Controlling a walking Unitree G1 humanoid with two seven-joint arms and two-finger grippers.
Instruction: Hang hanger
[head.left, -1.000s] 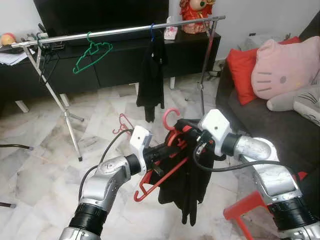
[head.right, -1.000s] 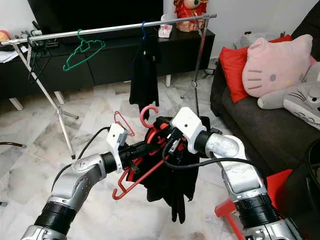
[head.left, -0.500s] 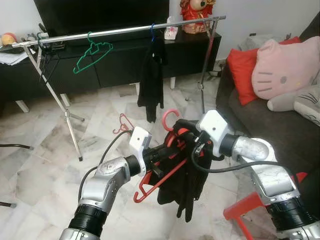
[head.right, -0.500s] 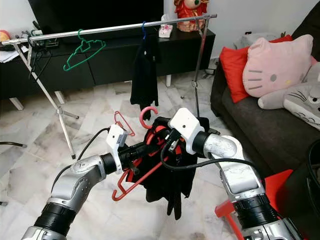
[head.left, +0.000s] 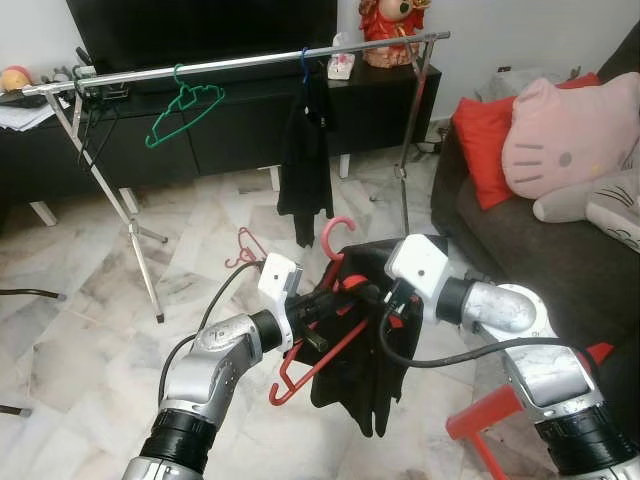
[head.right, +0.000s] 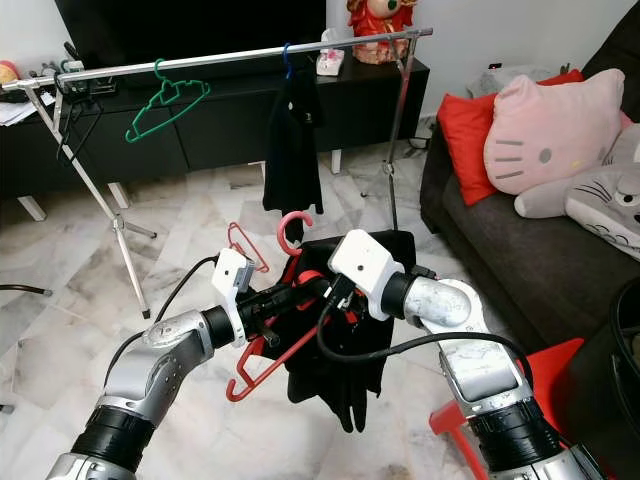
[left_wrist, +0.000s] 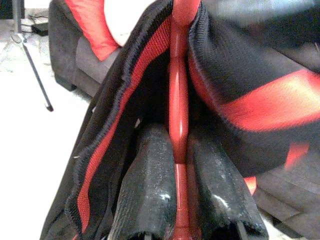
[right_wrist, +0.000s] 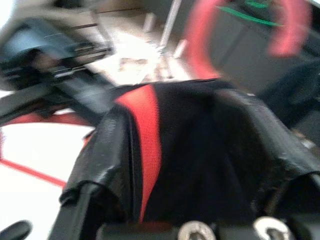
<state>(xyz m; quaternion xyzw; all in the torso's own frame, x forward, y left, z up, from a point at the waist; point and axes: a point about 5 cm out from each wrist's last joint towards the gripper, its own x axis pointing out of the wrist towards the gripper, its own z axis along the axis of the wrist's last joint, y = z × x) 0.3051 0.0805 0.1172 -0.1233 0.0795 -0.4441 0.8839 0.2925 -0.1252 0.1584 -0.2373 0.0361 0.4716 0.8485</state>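
Left end effector (head.left: 322, 303) first: its two black fingers (left_wrist: 150, 185) are clamped on the bar of the red hanger (head.left: 318, 352), hook curling up just above it, lower bar dangling below. The black garment with red trim (head.left: 365, 360) is draped over that hanger, spilling down to the right of this end effector. Across to the right end effector (head.left: 385, 293): pressed into the shoulder of the cloth, fingers open with the fabric between them, and it has slid in closer to the left one than a second ago, pulling the garment further along the hanger. The cloth now hangs about as low as before and more bunched. That reads to me as dressing the hanger, still under way. The clothes rail (head.left: 230, 62), with a green hanger (head.left: 183, 105) and a dark garment (head.left: 303, 150), stands well beyond both end effectors, so the actual hanging is yet to come.
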